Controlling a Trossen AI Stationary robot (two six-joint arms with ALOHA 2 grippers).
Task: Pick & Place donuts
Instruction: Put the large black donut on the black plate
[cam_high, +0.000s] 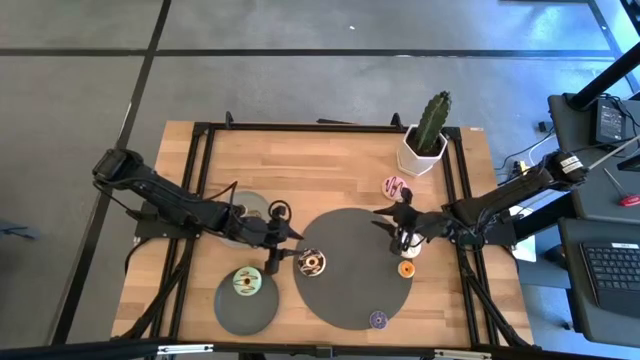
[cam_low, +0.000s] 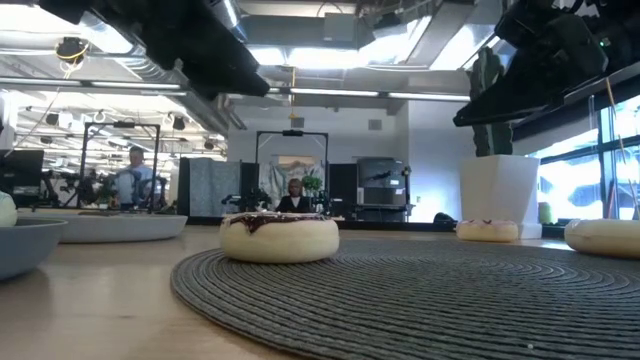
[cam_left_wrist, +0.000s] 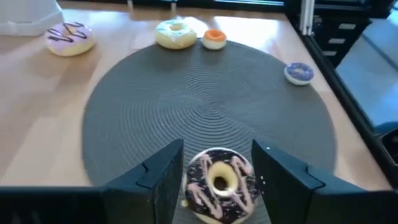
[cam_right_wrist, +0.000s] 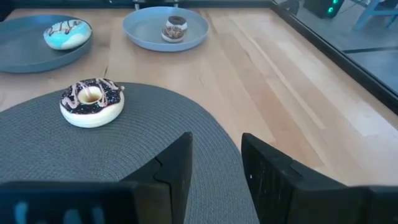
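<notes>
A chocolate donut with pink stripes (cam_left_wrist: 219, 185) lies flat on the left part of the large dark grey disc (cam_high: 355, 290). My left gripper (cam_left_wrist: 216, 177) hangs open well above and to the left of it, touching nothing. My right gripper (cam_right_wrist: 214, 168) is open and empty over the disc's right part, above a white donut (cam_left_wrist: 175, 33). Also on the disc are an orange donut (cam_high: 406, 269) and a purple donut (cam_high: 379, 319). A pink-striped donut (cam_high: 395, 186) rests on the bare table. On two grey plates lie a pale green donut (cam_high: 247, 282) and two small brown donuts (cam_right_wrist: 175, 29).
A cactus in a white pot (cam_high: 428, 140) stands at the far right of the table. The plate with the brown donuts (cam_right_wrist: 149, 31) lies partly under my left arm. Black frame rails (cam_high: 195, 200) run along both sides of the table. Bare wood lies at the far middle.
</notes>
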